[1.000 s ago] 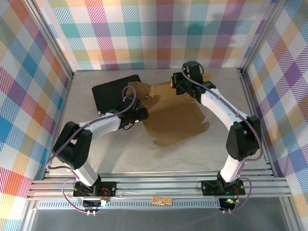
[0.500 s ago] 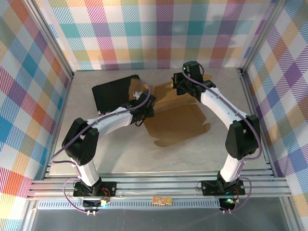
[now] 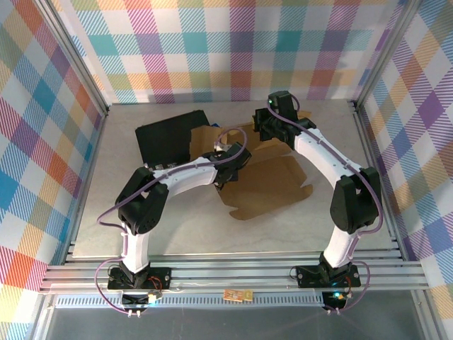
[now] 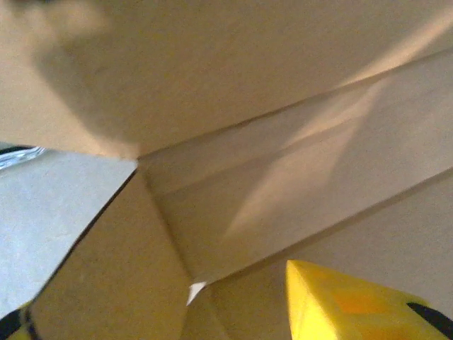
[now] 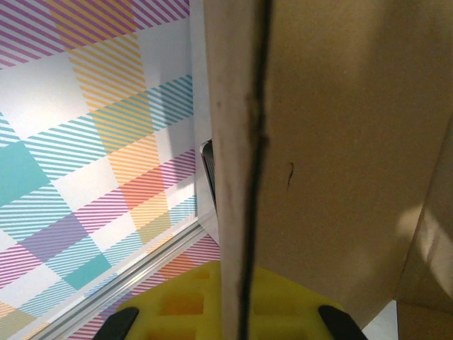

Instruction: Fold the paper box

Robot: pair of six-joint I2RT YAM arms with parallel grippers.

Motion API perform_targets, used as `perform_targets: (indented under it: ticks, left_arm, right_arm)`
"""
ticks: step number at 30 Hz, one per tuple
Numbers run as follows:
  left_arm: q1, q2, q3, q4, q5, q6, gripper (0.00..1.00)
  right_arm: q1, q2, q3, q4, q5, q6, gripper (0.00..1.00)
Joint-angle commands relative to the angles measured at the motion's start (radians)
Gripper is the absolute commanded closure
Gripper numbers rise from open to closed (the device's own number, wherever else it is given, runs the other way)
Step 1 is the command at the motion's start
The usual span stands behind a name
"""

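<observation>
As the right claw point(image 3: 259, 127) pinches its edge, the paper box point(image 3: 272, 184) lies unfolded.

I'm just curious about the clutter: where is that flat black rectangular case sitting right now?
In the top view, the flat black rectangular case lies far left on the table, with the brown cardboard sheet overlapping its right edge.

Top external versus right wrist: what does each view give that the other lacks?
Top external: the black rectangular case at the far left of the table, and the whole brown cardboard box sheet spread out. Right wrist: the sheet's raw edge clamped between the right gripper's yellow fingers. Shared: the cardboard and the plaid wall.
</observation>
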Motion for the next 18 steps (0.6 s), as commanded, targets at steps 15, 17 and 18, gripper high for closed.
perform_targets:
  ticks: [15,17,18]
  left_arm:
    - [0.149,-0.688,-0.268,0.075,0.347,0.281,0.34]
    - [0.238,-0.725,-0.309,0.079,0.401,0.360,0.35]
    - [0.261,-0.728,-0.331,0.083,0.394,0.420,0.36]
  right_arm:
    - [-0.024,-0.021,0.056,-0.077,-0.030,-0.156,1.00]
    - [-0.030,-0.017,0.075,-0.102,-0.041,-0.196,1.00]
    - [-0.032,-0.017,0.071,-0.097,-0.045,-0.206,1.00]
